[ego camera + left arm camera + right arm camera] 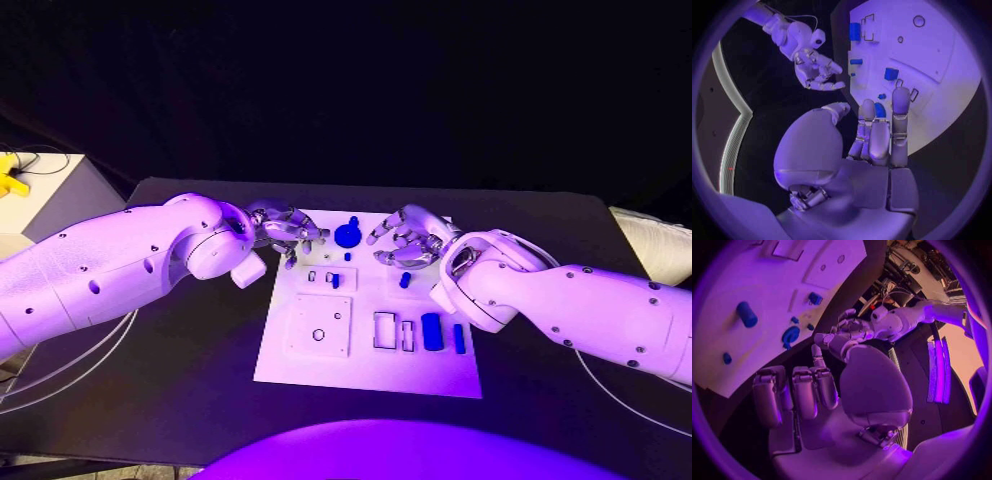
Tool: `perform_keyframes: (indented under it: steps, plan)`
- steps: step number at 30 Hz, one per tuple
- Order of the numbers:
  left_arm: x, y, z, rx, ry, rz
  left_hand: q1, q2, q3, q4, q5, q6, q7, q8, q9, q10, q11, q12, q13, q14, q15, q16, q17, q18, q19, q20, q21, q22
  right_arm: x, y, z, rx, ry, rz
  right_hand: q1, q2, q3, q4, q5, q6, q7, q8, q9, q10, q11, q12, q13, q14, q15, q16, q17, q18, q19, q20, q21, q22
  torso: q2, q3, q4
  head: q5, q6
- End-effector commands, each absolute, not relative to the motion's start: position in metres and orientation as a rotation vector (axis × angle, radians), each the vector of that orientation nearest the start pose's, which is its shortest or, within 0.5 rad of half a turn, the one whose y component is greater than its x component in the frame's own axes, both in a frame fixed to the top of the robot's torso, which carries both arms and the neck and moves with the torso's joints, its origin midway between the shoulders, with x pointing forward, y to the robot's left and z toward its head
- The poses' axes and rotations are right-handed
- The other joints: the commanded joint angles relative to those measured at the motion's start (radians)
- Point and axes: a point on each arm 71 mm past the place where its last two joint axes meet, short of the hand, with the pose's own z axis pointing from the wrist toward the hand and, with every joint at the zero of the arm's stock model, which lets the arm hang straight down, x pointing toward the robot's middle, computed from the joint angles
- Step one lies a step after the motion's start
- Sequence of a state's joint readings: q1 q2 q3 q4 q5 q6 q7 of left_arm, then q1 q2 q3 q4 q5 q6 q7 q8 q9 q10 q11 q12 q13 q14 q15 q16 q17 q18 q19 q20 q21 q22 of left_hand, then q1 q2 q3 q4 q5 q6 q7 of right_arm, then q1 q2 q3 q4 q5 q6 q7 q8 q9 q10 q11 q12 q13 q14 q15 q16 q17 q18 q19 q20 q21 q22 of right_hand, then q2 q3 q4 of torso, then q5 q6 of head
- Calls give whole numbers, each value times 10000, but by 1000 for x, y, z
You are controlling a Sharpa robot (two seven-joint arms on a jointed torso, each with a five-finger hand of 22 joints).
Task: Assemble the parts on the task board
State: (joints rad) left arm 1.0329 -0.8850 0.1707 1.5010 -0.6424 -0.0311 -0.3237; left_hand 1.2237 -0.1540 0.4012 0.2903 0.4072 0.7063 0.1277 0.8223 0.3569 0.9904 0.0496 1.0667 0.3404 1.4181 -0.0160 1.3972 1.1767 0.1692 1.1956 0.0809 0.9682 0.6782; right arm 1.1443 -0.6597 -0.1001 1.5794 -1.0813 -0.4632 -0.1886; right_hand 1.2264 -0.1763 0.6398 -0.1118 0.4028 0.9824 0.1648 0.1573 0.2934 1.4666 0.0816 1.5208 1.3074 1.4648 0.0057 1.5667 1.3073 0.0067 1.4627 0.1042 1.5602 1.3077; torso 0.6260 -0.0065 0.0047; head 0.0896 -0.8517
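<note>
White and flat, the task board point(368, 375) lies in the middle of the black table point(188, 400), and from the head view we see our left hand point(289, 232) and right hand point(411, 240) both hovering over its far end, fingers loosely curled and apart, holding nothing. Between them sits the round blue part point(348, 235), just beside each hand; a small blue peg point(405, 279) lies just beneath the right hand, while the long blue bar point(431, 331) rests nearer us, its long axis running toward and away from us, closer to the right arm. From the left wrist view, our left hand's fingers point(879, 132) reach out straight over the board's edge point(954, 115), a blue block point(891, 74) beyond them, the right hand point(817, 70) partly curled and empty across the way. From the right wrist view, our fingers point(804, 390) curl inward with nothing pinched; the round blue part point(790, 334) lies just ahead of them, so we judge the right hand slightly better placed to take it.
</note>
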Motion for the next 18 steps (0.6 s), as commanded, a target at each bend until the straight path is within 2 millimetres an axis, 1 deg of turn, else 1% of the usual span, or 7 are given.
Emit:
perform_keyframes:
  steps: [1, 5, 9, 13, 14, 15, 18]
  plan:
    - [474, 230, -229, -6483, 22729, -7919, -208, 49, -186, 13, -3, 227, -78, -55, -71, 220, -73, 134, 75, 262, -66, 267, 504, -135, 317, -55, 524, 652, 460, -113, -211, 2973, 16941, 10287, -2, 59, -66, 10, -29, 38, -17, 52, 16, 398, -50, -67, 1893, 1059, -41, 40, 2633, -28, 1024, -17, -55, 2563, -159, 22, -44, 32, 38]
    - [478, 220, -229, -5302, 23201, -7224, -662, 214, -409, 22, -20, 633, -249, -101, -143, 550, -226, 361, 252, 623, -206, 639, 1271, -297, 758, -156, 1317, 1645, 478, -130, -202, 3281, 16509, 10009, -29, 48, -192, 61, -93, 30, -23, 90, 31, 343, -55, -119, 1833, 1041, -47, 9, 2566, -2, 986, -26, -163, 2518, -245, 31, -64, 68, 14]
    - [482, 209, -228, -4084, 23512, -6637, -576, 300, -385, 7, 31, 860, -357, -33, -112, 666, -321, 438, 354, 711, -284, 729, 1477, -336, 849, -210, 1529, 1911, 499, -156, -189, 3611, 15997, 9397, -18, 33, -316, 111, -135, -72, -20, 105, 32, 103, -58, -342, 1574, 949, -57, -149, 2245, 134, 780, -38, -746, 2273, -314, 38, -64, 165, -84]
    - [489, 203, -224, -3410, 23542, -6154, -857, 295, -532, 29, -36, 925, -381, -48, -109, 976, -348, 737, 950, 854, -316, 895, 1845, -435, 1072, -249, 1940, 2465, 512, -177, -180, 3855, 15546, 9001, -57, -32, -455, 175, -166, -131, -24, 143, 38, -82, -63, -524, 1372, 881, -67, -272, 2021, 239, 614, -48, -1218, 2070, -333, 38, -73, 184, -180]
    - [492, 201, -223, -3268, 23519, -6002, -1013, 281, -616, 31, -161, 944, -387, -58, -110, 1070, -354, 841, 1150, 903, -322, 953, 1971, -466, 1145, -257, 2081, 2647, 516, -184, -177, 3972, 15411, 8893, -79, -57, -496, 195, -169, -149, -23, 149, 38, -99, -63, -544, 1352, 874, -69, -285, 1999, 243, 607, -49, -1242, 2058, -327, 41, -76, 194, -189]
    - [494, 201, -221, -3179, 23517, -5902, -1126, 283, -698, 21, -383, 966, -405, -22, -66, 1253, -367, 1062, 1622, 945, -334, 1006, 2085, -493, 1203, -267, 2227, 2827, 518, -189, -176, 4050, 15330, 8825, -86, -66, -513, 204, -166, -156, -23, 151, 38, -109, -63, -554, 1340, 870, -69, -293, 1986, 251, 595, -50, -1279, 2042, -328, 47, -73, 205, -196]
    - [501, 198, -218, -2813, 23608, -5562, -1319, 340, -895, 29, -777, 936, -510, 510, 474, 1326, -451, 1360, 2173, 967, -399, 1041, 2180, -513, 1190, -330, 2406, 3026, 524, -204, -173, 4321, 15086, 8592, -95, -80, -547, 225, -150, -182, -22, 155, 37, -169, -64, -614, 1274, 852, -71, -329, 1923, 276, 554, -53, -1399, 1989, -326, 70, -60, 226, -209]
